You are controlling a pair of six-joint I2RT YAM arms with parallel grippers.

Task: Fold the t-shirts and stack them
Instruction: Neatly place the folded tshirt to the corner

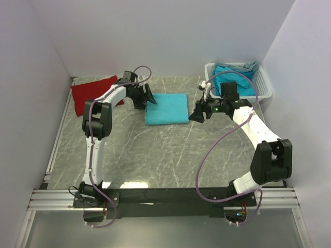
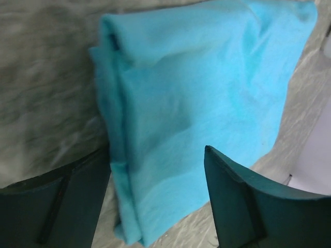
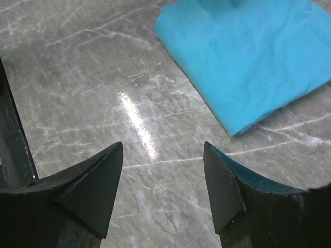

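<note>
A folded turquoise t-shirt (image 1: 166, 108) lies flat in the middle of the table. My left gripper (image 1: 147, 98) is at its left edge. In the left wrist view the folded edge of this shirt (image 2: 196, 77) lies between the fingers of the gripper (image 2: 156, 152), which stands open, and the right finger (image 2: 243, 201) is over the cloth. My right gripper (image 1: 196, 114) hangs just right of the shirt, open (image 3: 163, 147) over bare table, with the shirt's corner (image 3: 248, 57) ahead of it. A folded red t-shirt (image 1: 93, 94) lies at the back left. More turquoise t-shirts (image 1: 232, 77) are piled in the basket.
A white slatted basket (image 1: 265, 83) stands at the back right corner against the wall. White walls close in the grey marbled table (image 1: 155, 155) on three sides. The arm bases and a black rail (image 1: 170, 195) run along the near edge.
</note>
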